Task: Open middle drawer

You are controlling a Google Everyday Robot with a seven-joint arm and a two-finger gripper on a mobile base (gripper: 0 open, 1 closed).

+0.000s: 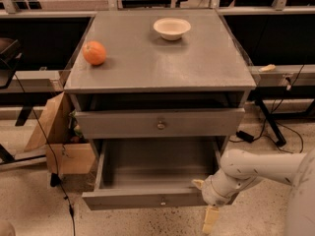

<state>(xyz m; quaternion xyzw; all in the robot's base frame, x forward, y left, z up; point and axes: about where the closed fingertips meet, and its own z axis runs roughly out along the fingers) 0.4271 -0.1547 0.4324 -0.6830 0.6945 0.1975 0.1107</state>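
Nearest, the claw [204,201] sits at the right front corner of the middle drawer [133,199], at the end of the pale arm [266,167] that reaches in from the right. It is spread open and clamped on nothing. One of its fingers [210,220] hangs down in front of the drawer's face and the other pokes up just behind the top edge, so they seem to straddle the panel. I judge the drawer at the claw to be the task's one. It stands pulled well out of the cabinet, its bare floor exposed, and its small knob [162,200] is well to the left of the claw.

The opening looks nearly done. Any remaining pull should run straight along the runners toward the robot. Because the hold is at a corner rather than at the knob, a sideways tug could rack the drawer and jam it. Afterwards the claw should lift clear upward and outward, so neither finger nudges the front back in.

Behind and above, the upper drawer [113,123] shows its own knob [161,124], with a dark gap over it. A cardboard box [54,132] leans at the cabinet's left. Farthest, the surface [197,63] carries an orange [94,52] at the left and a bowl [172,28] toward the back.
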